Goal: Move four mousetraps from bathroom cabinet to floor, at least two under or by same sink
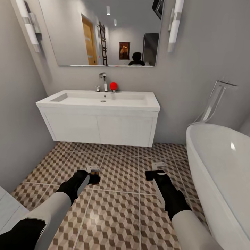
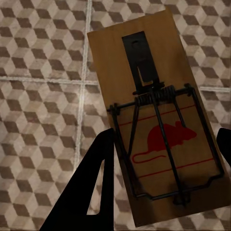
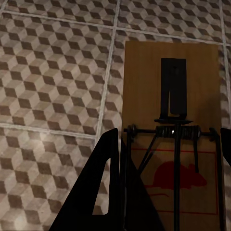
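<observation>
Left arm: nearest to the head camera, its white and black sleeve rises from 7 o'clock toward the middle of the floor.
Left gripper [image 1: 93,172]: it is closed on a mousetrap; in the left wrist view one dark finger [image 2: 96,183] presses the left long edge of the board and the other finger touches the right edge.
Left mousetrap [image 2: 159,130]: a wooden board with a black wire spring and a red mouse print. Its long axis runs along the fingers, tilted a little toward 11 o'clock in that view. The black metal tab end points away from the gripper. It is held above the bathroom floor [image 1: 118,208].
Right arm: it enters at 5 o'clock in the head view.
Right gripper [image 1: 157,170]: it is also closed on a mousetrap, with one finger [image 3: 103,187] against the board's long edge.
Right mousetrap [image 3: 173,134]: the same kind of board, with its long axis almost straight along the fingers. The tab end points away from the gripper and the red mouse print is near the fingers. It is above the tiles.
Bathroom sink [image 1: 100,100]: a white basin on a wall-hung vanity at 12 o'clock in the head view, beyond both grippers.
Red ball [image 1: 113,86]: on the sink's back edge, just beside the chrome tap [image 1: 102,81].
Bathtub [image 1: 222,166]: white, at 3 to 4 o'clock, near the right arm.
Mirror [image 1: 104,31]: on the wall above the sink.
</observation>
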Motion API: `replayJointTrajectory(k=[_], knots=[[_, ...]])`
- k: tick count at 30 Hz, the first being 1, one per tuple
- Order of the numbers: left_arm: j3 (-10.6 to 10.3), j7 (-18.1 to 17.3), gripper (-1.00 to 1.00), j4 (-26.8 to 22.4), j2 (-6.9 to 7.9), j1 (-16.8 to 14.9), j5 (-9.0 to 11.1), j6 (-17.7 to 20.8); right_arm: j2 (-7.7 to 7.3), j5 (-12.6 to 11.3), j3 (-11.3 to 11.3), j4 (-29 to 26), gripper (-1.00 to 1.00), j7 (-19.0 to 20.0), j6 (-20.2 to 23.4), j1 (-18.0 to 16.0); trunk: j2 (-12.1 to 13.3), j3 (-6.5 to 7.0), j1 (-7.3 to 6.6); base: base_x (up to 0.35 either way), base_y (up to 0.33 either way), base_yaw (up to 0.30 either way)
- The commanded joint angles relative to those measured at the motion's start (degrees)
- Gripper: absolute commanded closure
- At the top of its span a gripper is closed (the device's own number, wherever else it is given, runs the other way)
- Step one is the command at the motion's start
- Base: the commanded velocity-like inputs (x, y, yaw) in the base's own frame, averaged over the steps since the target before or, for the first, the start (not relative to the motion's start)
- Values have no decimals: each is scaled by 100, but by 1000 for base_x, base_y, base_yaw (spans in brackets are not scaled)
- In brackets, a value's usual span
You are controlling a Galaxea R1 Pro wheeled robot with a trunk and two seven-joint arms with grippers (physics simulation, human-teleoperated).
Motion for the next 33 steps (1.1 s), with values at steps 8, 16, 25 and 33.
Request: replayJointTrajectory(k=[8,16,25,33], knots=[[-44,53,100,9,7,-2,52,-239,0,36,9,-7,100,-2,40,-3,-325,-149,175,0,0,0],[-44,53,100,31,31,-2,51,-551,0,35,9,-7,100,5,40,-3,-646,-293,351,0,0,0],[-44,53,100,209,40,-2,51,-930,0,38,9,-7,100,7,40,-3,-1006,-454,549,0,0,0],[-50,53,100,222,33,-2,51,-946,4,38,11,-7,100,10,34,-3,-1327,-598,725,0,0,0]])
